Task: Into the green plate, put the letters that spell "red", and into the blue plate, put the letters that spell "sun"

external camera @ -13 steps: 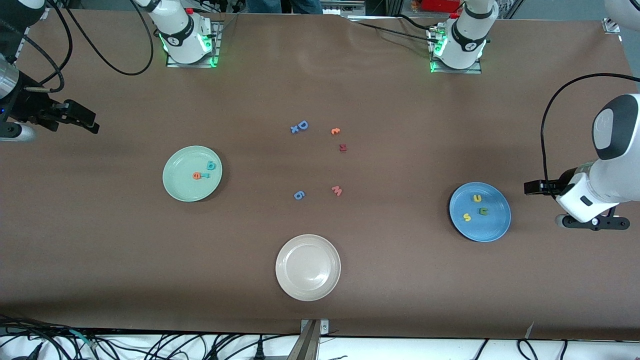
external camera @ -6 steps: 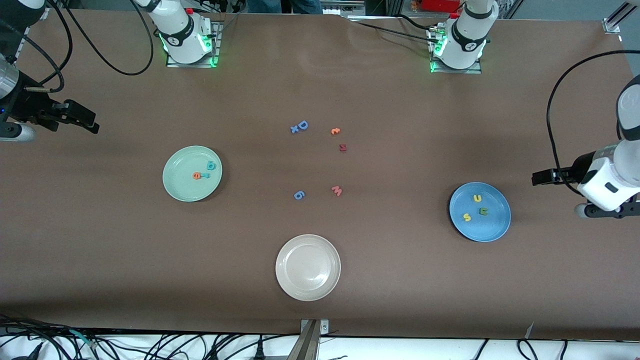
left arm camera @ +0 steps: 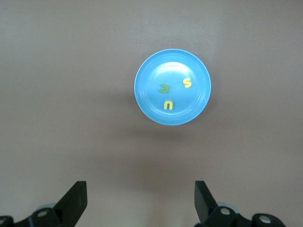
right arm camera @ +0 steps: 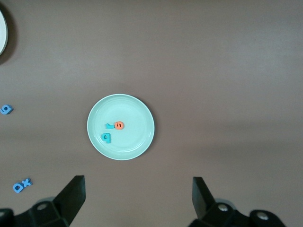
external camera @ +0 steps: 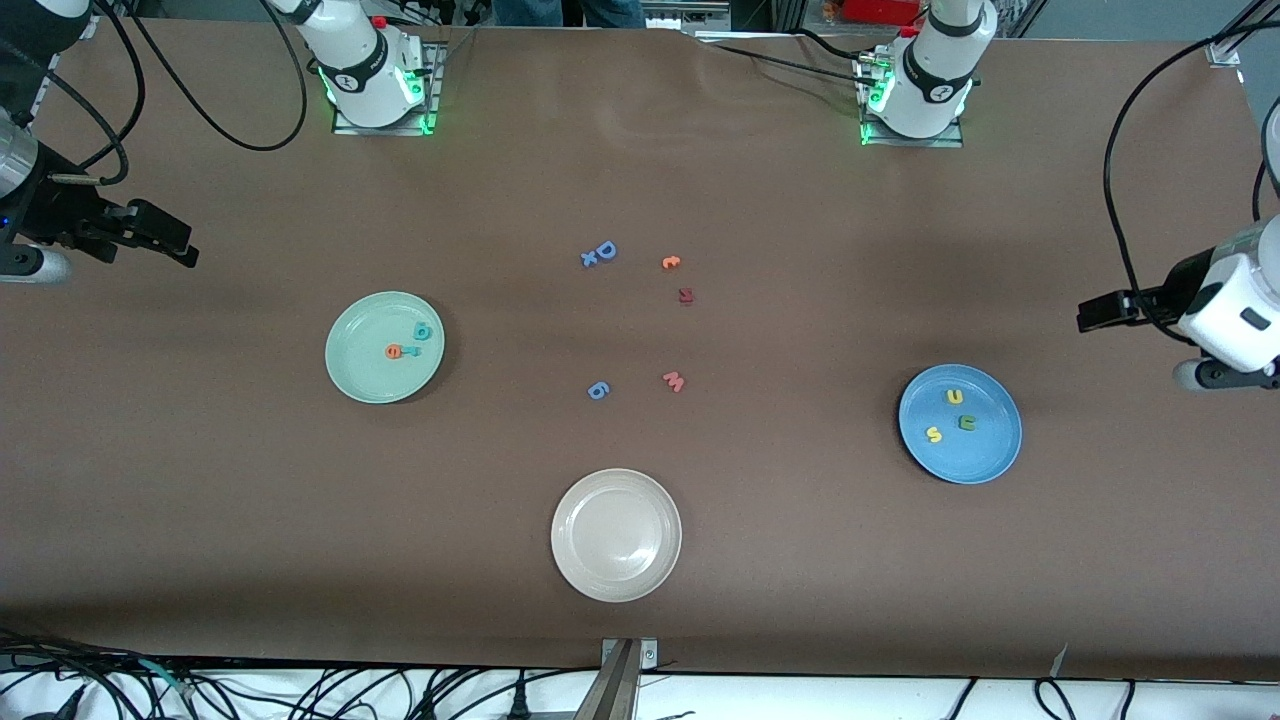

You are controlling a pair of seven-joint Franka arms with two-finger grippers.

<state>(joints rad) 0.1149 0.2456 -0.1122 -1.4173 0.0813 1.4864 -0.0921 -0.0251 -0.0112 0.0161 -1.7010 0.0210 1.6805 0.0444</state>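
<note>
Wide brown desk fills view, matte, evenly lit. Black cables tangled along white strip at near edge. Clutter above top edge, possibly shelving, indistinct.

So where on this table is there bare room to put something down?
The cream-white plate holds nothing. Brown tabletop lies bare between it and the blue plate, also between it and the green plate. The crowded part is mid-table: loose letters.

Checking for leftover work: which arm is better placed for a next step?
Neither: red's letters lie in the green plate, sun's letters in the blue plate.
</note>
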